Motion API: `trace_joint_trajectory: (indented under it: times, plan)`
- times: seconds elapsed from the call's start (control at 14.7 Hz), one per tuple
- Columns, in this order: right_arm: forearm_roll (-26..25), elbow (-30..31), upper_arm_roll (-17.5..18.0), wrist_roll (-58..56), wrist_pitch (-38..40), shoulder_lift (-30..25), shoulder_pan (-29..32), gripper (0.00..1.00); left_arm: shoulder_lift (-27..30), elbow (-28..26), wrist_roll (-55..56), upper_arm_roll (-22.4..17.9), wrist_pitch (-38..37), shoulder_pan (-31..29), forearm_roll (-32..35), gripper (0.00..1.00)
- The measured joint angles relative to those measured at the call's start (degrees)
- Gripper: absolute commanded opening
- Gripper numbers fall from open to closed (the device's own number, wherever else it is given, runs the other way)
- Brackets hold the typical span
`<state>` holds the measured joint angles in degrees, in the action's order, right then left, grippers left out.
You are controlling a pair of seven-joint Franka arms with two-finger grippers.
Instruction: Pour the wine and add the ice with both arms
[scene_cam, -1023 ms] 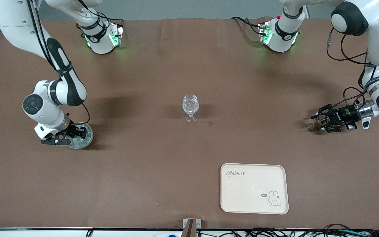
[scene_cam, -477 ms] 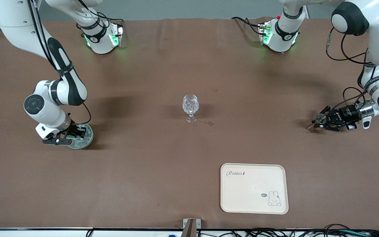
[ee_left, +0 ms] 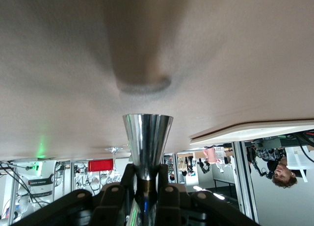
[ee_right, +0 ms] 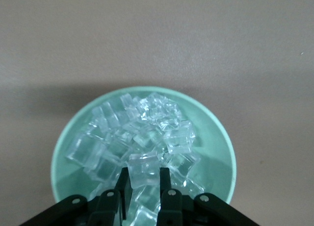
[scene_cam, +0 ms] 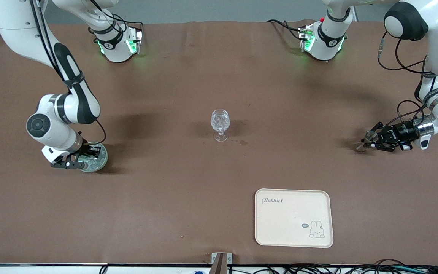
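Your left gripper (scene_cam: 371,141) sat low at the left arm's end of the table, fingers clamped on the narrow waist of the little silver measuring cup (ee_left: 146,141), and from the left wrist view you could see the cup's flared mouth pointing away from the wrist toward the brown table (scene_cam: 188,190). No wine showed in it from any angle. Over at the right arm's end, your right gripper (ee_right: 143,181) was down in the pale green bowl (ee_right: 219,138), its two fingers (ee_right: 124,186) pinched onto one ice cube (ee_right: 143,169) at the edge of the heap of ice (ee_right: 140,133). That heap filled most of the bowl, with clear cubes stacked against each other. In the front view the stemmed glass (scene_cam: 220,124) stood upright in the middle of the table, well apart from both grippers, roughly between them. The cream tray (scene_cam: 280,224) with the rabbit drawing lay nearer to the front camera than the glass, toward the left arm's end.
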<state>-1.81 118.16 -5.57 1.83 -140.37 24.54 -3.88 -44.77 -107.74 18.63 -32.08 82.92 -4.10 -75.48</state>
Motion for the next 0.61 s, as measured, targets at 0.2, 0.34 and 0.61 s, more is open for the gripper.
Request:
trace_joint_trajectory:
  times: [0.2,0.34,0.61]
  plan:
    - [0.5,-5.7,0.0,0.0,7.0,-0.8,0.0,0.0,-0.1,-0.1,0.3,0.0,-1.1,-0.3,-0.6,0.01]
    - [0.5,-8.3,0.0,0.0,10.4,-2.0,0.1,0.0,-0.4,-0.3,0.5,0.0,-3.0,-0.6,-1.6,0.01]
    - [0.5,-15.7,-0.3,0.0,19.9,-5.7,0.3,0.0,-1.4,-0.4,0.5,0.0,-5.0,-1.2,-2.6,0.01]
